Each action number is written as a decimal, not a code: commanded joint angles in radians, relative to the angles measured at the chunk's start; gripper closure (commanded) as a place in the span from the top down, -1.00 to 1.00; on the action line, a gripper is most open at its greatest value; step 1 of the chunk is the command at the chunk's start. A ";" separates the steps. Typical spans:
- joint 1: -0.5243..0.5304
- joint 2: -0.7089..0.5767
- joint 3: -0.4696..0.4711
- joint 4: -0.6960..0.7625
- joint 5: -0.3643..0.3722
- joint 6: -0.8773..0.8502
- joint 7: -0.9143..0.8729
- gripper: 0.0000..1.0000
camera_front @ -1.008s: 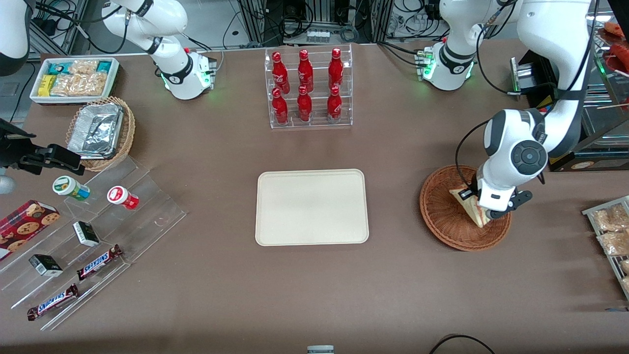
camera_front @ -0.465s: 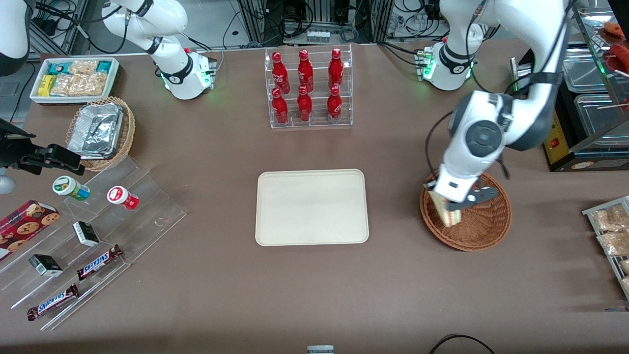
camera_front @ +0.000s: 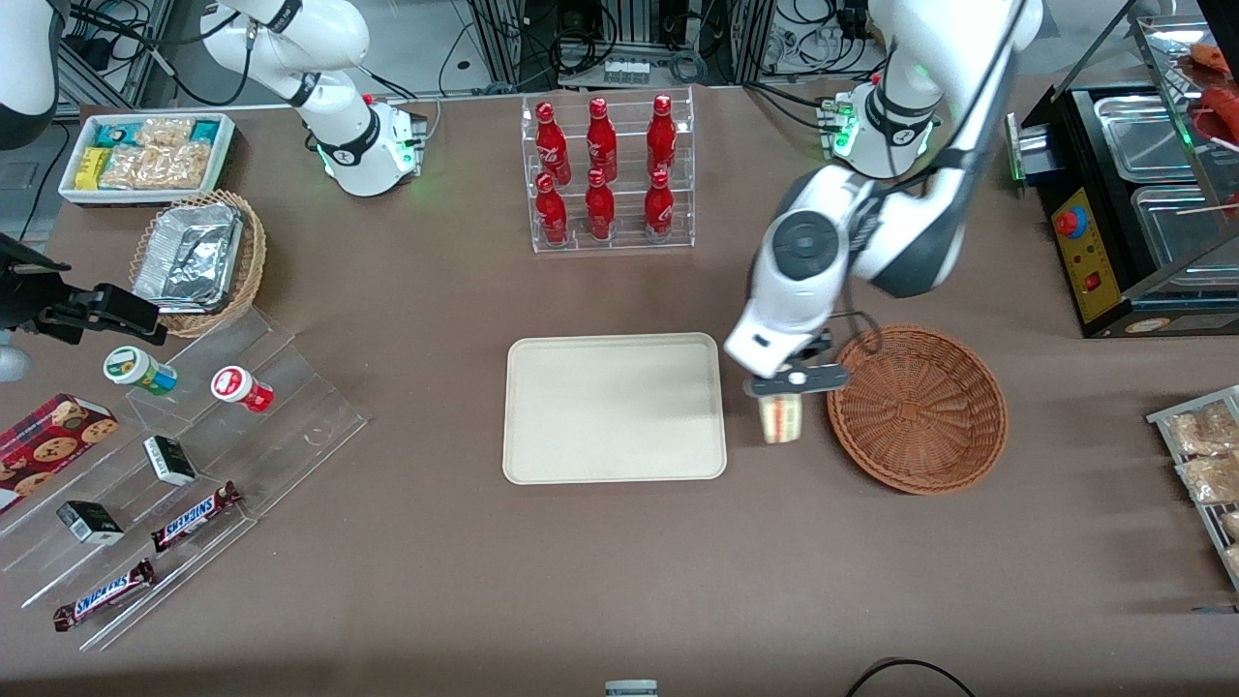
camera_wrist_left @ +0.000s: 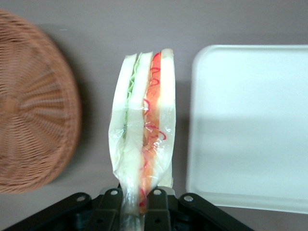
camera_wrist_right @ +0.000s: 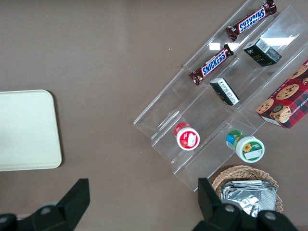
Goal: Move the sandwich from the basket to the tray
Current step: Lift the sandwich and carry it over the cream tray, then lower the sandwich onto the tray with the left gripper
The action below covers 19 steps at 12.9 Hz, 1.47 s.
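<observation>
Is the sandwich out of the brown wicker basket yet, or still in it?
Out. The triangular white-bread sandwich hangs clamped in the left arm's gripper over bare table, between the empty round reddish-brown wicker basket and the cream rectangular tray.

Landmark: I take the tray.
Basket: beside it.
Gripper, sandwich: between them, above table.

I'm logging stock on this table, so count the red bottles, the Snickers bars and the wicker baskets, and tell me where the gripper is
Red bottles: 6
Snickers bars: 2
Wicker baskets: 2
Total: 10
The gripper is shut on the sandwich, over bare table between the reddish-brown basket and the tray.
</observation>
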 commanded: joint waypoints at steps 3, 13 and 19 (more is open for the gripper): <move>-0.019 0.183 -0.052 0.229 -0.112 -0.023 0.091 -1.00; -0.057 0.306 -0.069 0.314 -0.109 -0.022 0.082 -1.00; -0.060 0.351 -0.069 0.324 -0.104 -0.006 0.073 -1.00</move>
